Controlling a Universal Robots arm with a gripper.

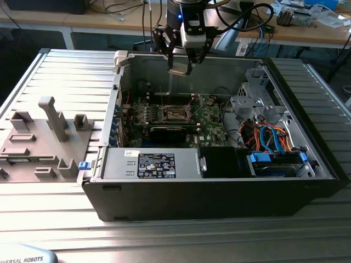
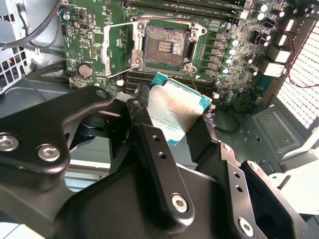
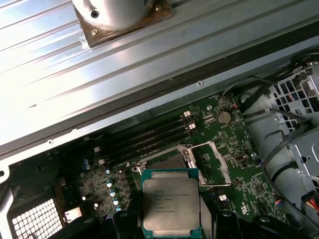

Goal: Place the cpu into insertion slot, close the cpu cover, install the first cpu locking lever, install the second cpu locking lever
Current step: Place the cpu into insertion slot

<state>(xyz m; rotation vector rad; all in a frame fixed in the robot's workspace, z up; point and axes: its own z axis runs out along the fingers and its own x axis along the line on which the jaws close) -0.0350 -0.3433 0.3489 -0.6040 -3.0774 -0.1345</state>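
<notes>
The cpu [image 2: 179, 112] is held up near the case's top edge, well apart from the insertion slot [image 2: 163, 46]. It is pinched by two opposite edges between the fingers [image 2: 145, 127] of the gripper [image 1: 180, 68], which are drawn in no further than the plate's width. In the second wrist view the plate is seen at a slant to the board, and that is where trouble can be expected. If it is brought down skewed, a corner may be set onto the socket rim and the bare contacts could be bent. The edge-only hold could also be lost with a knock against the raised cpu cover [image 2: 115, 47]. The slot itself is empty, and its contact field is exposed. Around it, the open computer case [image 1: 219, 203] is packed with the green motherboard [image 1: 211, 118], a labelled power supply [image 1: 153, 164], a drive cage [image 1: 255, 98], and blue and orange cables [image 1: 271, 137].
</notes>
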